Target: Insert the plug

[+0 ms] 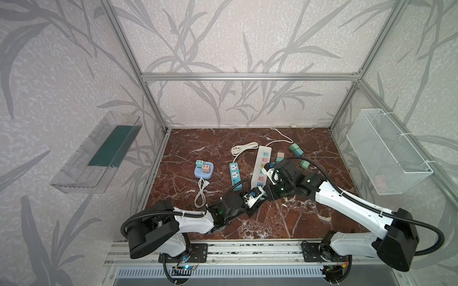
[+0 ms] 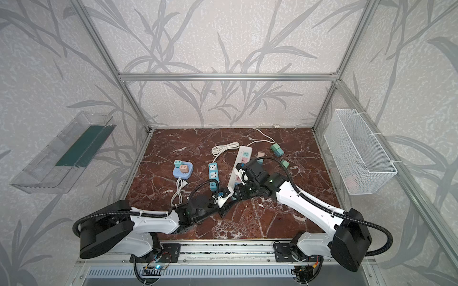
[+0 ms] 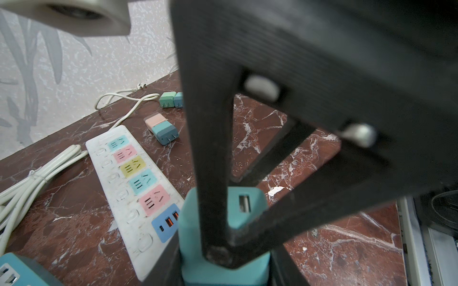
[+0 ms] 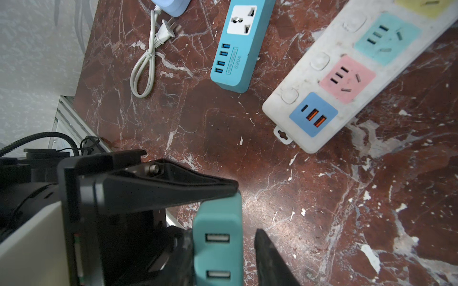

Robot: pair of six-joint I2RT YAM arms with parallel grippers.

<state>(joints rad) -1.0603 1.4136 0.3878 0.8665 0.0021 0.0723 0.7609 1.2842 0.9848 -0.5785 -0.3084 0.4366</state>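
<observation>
Right now my left gripper (image 3: 224,272) is clamped tight on the teal plug (image 4: 218,222). It holds the plug over the front half of the desk (image 1: 309,222), roughly midway between its side edges and near the USB end of the white power strip (image 1: 262,168). My right gripper (image 4: 223,247) brackets the same plug, one finger against it and a sliver of gap at the other, so I cannot tell whether it grips.
</observation>
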